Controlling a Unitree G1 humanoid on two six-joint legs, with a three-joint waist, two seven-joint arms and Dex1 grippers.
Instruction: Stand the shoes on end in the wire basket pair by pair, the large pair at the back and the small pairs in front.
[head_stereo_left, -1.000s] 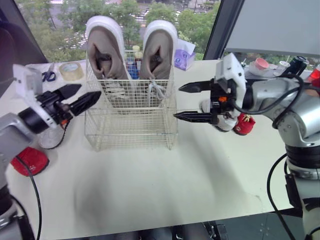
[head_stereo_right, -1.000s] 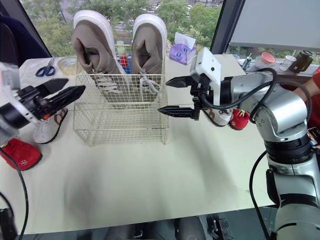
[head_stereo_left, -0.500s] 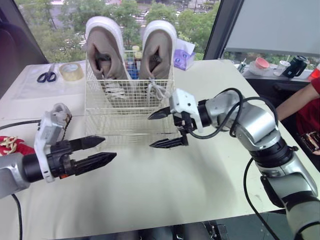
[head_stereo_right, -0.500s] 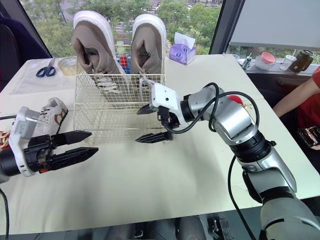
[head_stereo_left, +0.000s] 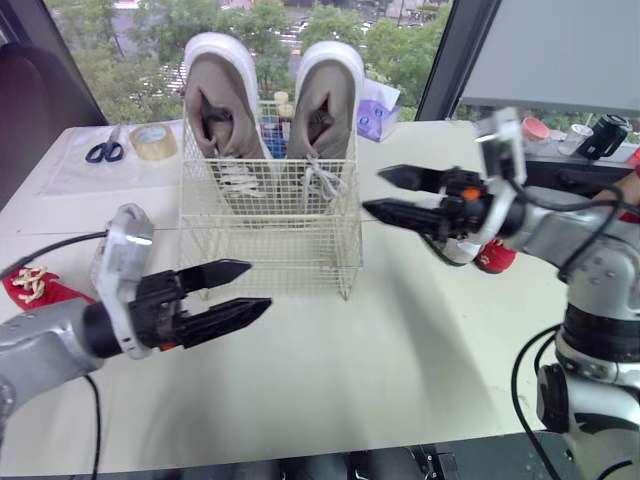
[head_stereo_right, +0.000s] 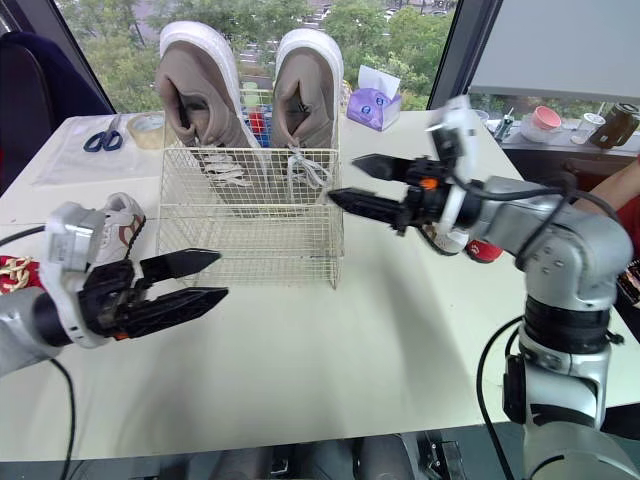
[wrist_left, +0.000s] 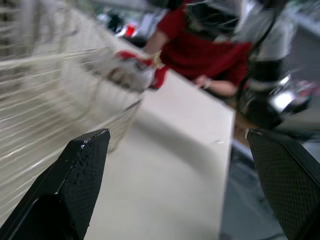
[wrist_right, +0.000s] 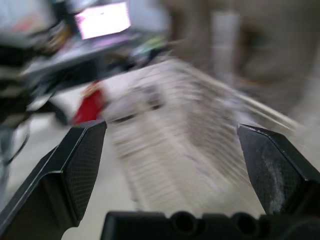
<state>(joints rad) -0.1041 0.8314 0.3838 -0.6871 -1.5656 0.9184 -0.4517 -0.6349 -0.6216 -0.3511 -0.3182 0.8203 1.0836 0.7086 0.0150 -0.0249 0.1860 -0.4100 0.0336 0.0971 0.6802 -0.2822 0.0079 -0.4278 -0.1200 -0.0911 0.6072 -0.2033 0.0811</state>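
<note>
The large pair (head_stereo_left: 225, 95) stands at 12 o'clock in the wire basket (head_stereo_left: 270, 250). Left gripper (head_stereo_left: 258, 285) at its 8 o'clock and right gripper (head_stereo_left: 373, 190) at 3 are both spread, empty. Best to pinch the white sneaker (head_stereo_right: 115, 220) (9 o'clock) mid-body and lower it on end in front.

The left arm (head_stereo_left: 48, 342) reaches in from 8 o'clock, forearm nearly level; its left pincer (head_stereo_left: 256, 285) points toward 3 o'clock, the two black fingers spread apart; the right arm (head_stereo_left: 592, 238) bends in from 4 o'clock; its right pincer (head_stereo_left: 372, 190) points toward 9 o'clock, fingers likewise parted.
</note>
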